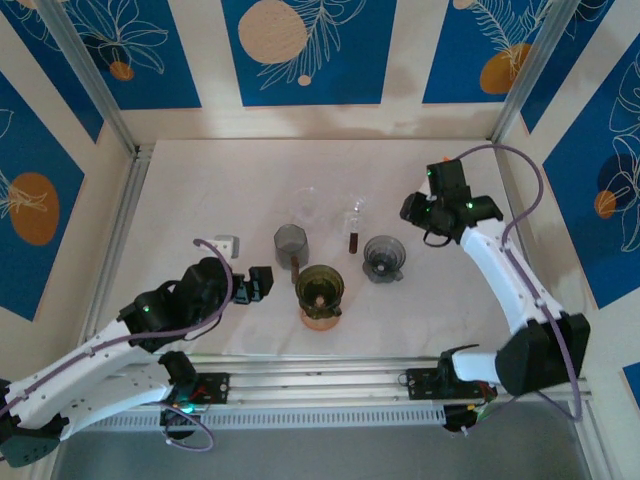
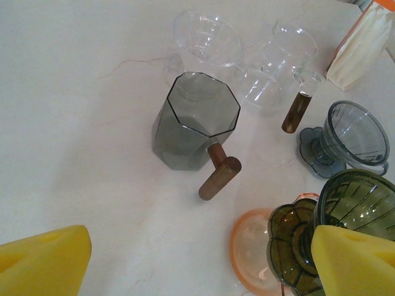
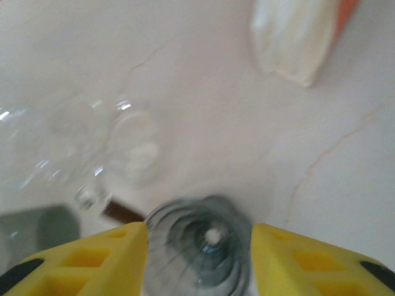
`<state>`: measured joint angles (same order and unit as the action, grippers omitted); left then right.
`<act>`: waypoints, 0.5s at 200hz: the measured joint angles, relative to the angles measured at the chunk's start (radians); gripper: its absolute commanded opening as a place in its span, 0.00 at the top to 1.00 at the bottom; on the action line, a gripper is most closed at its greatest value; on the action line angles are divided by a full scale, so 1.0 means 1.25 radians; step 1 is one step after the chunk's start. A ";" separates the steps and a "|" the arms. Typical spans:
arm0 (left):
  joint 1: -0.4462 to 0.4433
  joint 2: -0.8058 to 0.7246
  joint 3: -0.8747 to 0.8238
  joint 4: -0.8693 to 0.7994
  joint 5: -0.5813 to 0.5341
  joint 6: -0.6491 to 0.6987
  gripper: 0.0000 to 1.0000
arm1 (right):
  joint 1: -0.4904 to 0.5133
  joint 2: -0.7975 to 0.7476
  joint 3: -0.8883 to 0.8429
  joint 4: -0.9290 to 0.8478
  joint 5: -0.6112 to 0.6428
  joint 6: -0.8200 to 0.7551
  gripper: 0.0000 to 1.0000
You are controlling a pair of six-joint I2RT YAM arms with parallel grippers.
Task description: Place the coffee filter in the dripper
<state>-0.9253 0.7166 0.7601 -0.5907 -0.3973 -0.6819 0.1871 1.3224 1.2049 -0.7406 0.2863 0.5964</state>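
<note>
A robot lab test cell: aluminium frame posts (image 1: 95,85), printed blue wall panels (image 1: 340,65), white tabletop (image 1: 200,190).

Two tinted drippers (image 2: 355,132), two clear vessels (image 2: 207,37), one mug (image 2: 194,123), one saucer (image 2: 250,246), one filter stack (image 2: 361,46)

You face pale marbled bench (image 1: 190,185), centre frame. Blue wall panels (image 1: 140,50) with orange discs, white leaf outlines along top and both sides. Aluminium posts (image 1: 90,80) upper corners. Slotted rail (image 1: 320,385) bottom. Light soft, even.
</note>
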 measured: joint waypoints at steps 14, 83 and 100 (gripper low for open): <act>0.000 0.001 0.000 0.000 0.000 0.004 0.05 | -0.054 0.055 0.024 0.012 0.005 0.000 0.53; 0.000 0.015 0.000 0.002 0.003 0.017 0.00 | -0.182 0.272 0.211 0.042 0.011 -0.019 0.54; 0.000 0.017 0.000 0.006 0.003 0.024 0.00 | -0.192 0.318 0.252 0.044 0.012 -0.027 0.54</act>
<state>-0.9249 0.7380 0.7601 -0.5831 -0.3931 -0.6514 -0.0525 1.7199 1.5196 -0.6853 0.3008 0.5621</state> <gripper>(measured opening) 0.998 0.463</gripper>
